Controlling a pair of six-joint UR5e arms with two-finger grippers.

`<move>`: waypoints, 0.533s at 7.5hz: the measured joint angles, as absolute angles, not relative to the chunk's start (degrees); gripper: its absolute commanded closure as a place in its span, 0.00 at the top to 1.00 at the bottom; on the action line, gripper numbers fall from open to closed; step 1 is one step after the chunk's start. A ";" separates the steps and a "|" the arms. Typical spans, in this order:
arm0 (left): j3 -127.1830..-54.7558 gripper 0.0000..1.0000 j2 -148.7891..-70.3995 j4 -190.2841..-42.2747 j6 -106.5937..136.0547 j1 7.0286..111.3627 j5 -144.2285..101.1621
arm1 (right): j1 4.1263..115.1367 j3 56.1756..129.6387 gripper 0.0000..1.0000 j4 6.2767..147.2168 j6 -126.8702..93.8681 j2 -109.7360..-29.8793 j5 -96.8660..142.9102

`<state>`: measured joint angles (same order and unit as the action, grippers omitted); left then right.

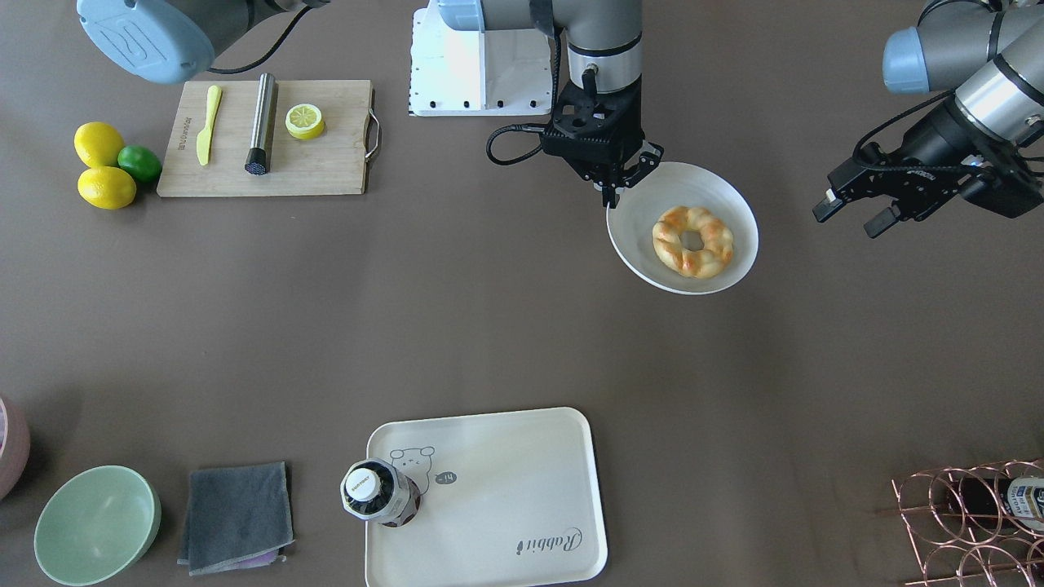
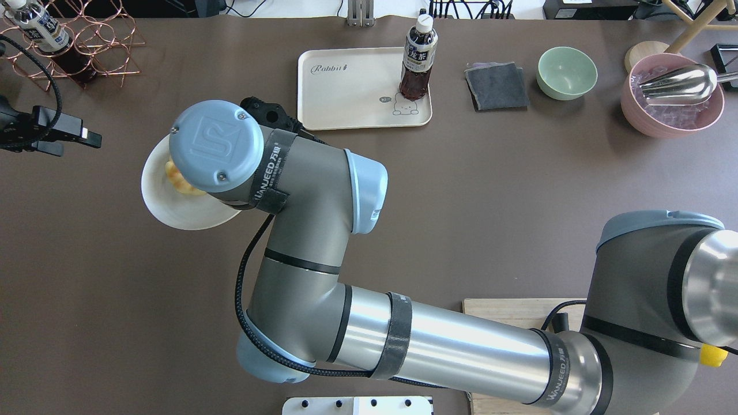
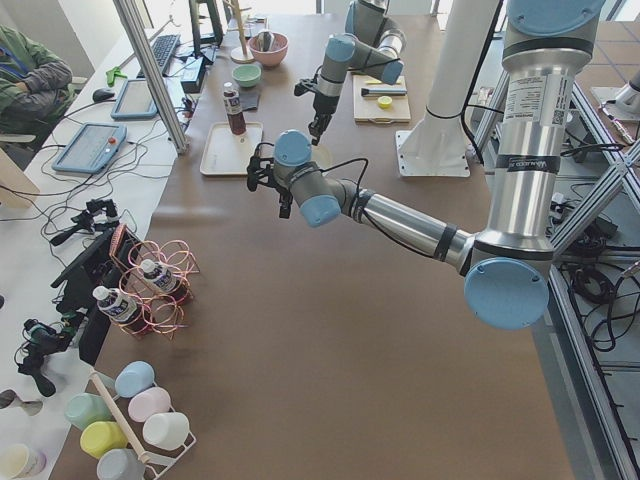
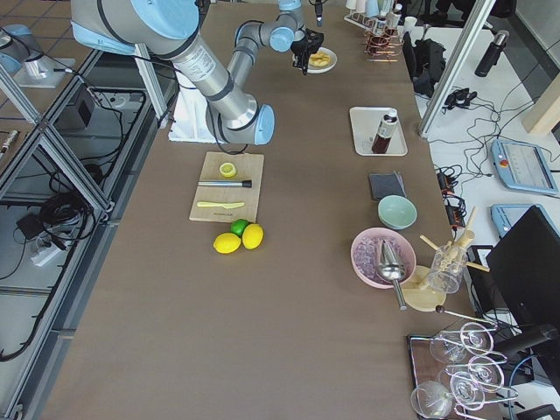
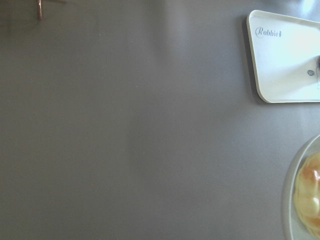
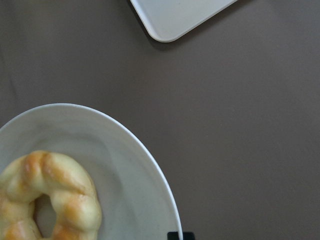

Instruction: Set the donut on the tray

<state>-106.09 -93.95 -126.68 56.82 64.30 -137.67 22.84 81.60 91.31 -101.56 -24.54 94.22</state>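
donut lying in round white plate, well apart from tray with bottle on it, right gripper pressed together at plate rim, left gripper spread apart, hovering off to plate's side

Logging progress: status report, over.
Left gripper open. Right gripper at plate rim, jaws closed. Donut on plate, not tray. Bottle stands on tray corner.

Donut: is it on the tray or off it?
Off. The donut lies in the white plate, well apart from the tray, which holds only a bottle.
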 measured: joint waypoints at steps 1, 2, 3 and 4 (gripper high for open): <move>-106.23 0.96 -94.07 -126.71 57.23 63.48 -136.74 | 21.63 80.19 0.00 92.30 -102.04 -22.67 92.47; -106.31 0.93 -94.19 -126.73 57.90 62.56 -135.84 | 20.82 78.86 0.00 92.79 -103.37 -21.02 91.38; -106.37 0.89 -94.51 -126.73 59.31 61.37 -134.75 | 20.50 76.73 0.00 92.97 -104.48 -18.91 90.95; -106.40 0.87 -94.78 -126.74 60.17 60.54 -133.96 | 20.44 75.00 0.00 93.04 -105.03 -17.30 90.75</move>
